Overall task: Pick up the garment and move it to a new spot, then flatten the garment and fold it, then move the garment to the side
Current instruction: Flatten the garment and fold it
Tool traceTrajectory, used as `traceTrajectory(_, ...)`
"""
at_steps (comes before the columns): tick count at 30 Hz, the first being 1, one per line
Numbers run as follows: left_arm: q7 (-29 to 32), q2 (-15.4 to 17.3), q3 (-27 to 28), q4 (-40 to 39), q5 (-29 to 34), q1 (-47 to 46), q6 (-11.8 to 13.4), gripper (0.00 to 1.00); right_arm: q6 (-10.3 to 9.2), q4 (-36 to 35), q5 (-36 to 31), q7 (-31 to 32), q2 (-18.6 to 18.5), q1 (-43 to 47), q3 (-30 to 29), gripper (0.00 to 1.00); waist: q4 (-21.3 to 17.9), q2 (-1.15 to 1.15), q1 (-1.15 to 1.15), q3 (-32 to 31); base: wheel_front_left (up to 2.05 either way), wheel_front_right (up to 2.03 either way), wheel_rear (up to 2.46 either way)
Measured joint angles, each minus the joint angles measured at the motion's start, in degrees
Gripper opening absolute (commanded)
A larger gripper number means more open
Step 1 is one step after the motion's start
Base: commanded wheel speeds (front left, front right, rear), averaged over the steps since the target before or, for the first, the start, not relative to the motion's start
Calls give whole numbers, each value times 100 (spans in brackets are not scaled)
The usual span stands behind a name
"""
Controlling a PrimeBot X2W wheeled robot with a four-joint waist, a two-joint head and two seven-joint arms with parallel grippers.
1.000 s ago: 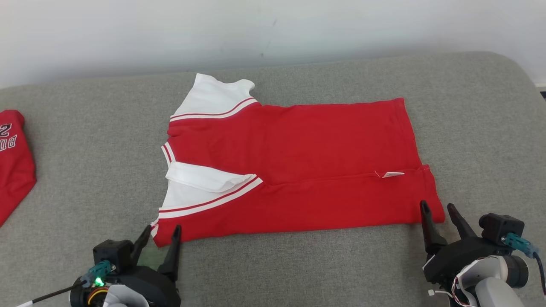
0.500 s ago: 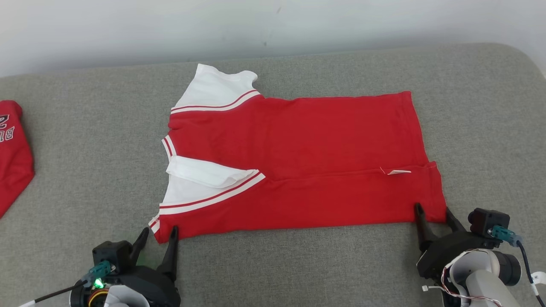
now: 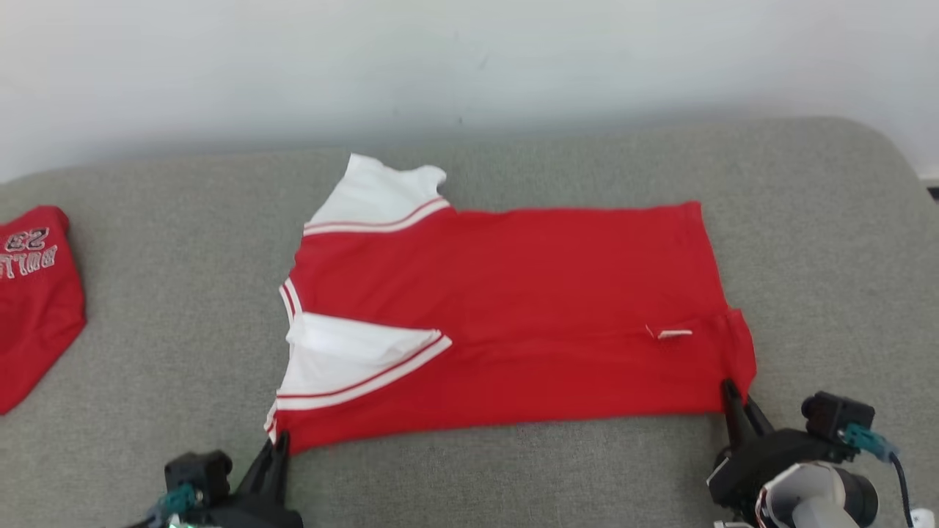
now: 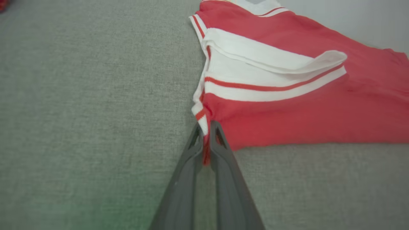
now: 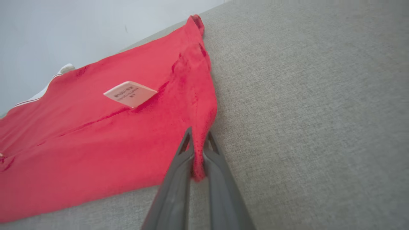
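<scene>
The garment (image 3: pixel 513 308), a red jersey with white striped sleeves, lies spread sideways on the grey cushion (image 3: pixel 183 308), its near long edge folded over. A small white tag (image 3: pixel 673 334) sits near its right end. My left gripper (image 3: pixel 277 442) is shut on the garment's near left corner (image 4: pixel 204 127), red and white trim pinched between the fingers. My right gripper (image 3: pixel 732 392) is shut on the near right corner (image 5: pixel 198 150), the cloth bunched between its fingers. The tag (image 5: pixel 130 93) shows up close in the right wrist view.
A second red jersey (image 3: pixel 33 293) with lettering lies at the cushion's far left edge. A pale wall (image 3: pixel 469 66) rises behind the cushion. Bare grey cushion runs along the near side and to the right of the garment.
Both grippers have shut on the garment's near corners. The head camera has tilted, so the whole scene sits lower in the picture.
</scene>
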Motion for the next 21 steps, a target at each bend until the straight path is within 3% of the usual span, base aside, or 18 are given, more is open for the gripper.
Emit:
traceTrajectory(15,29,234,212,-1526,-134,1635,611,0,0,-1469,287,564,82,1617,-318,0,248,0,-1,-359,0,0,0)
traceTrajectory(16,27,245,191,-1555,-88,1643,644,0,0,-1516,203,586,92,1674,-350,36,265,-1,-1,-368,0,0,0)
traceTrajectory(17,23,241,220,-1600,-78,1642,653,45,0,-1570,158,603,123,1694,-394,100,279,-1,-1,-384,0,0,0)
traceTrajectory(18,8,243,233,-1642,-64,1640,654,89,0,-1644,84,580,148,1704,-437,100,290,-1,-1,-406,0,0,0)
traceTrajectory(19,-7,243,250,-1697,2,1642,665,100,0,-1751,0,498,162,1709,-478,100,299,-1,-1,-428,0,0,0)
traceTrajectory(21,-35,224,374,-1855,73,1642,691,100,0,-1980,-259,334,165,1707,-521,100,312,-1,-1,-473,0,0,0)
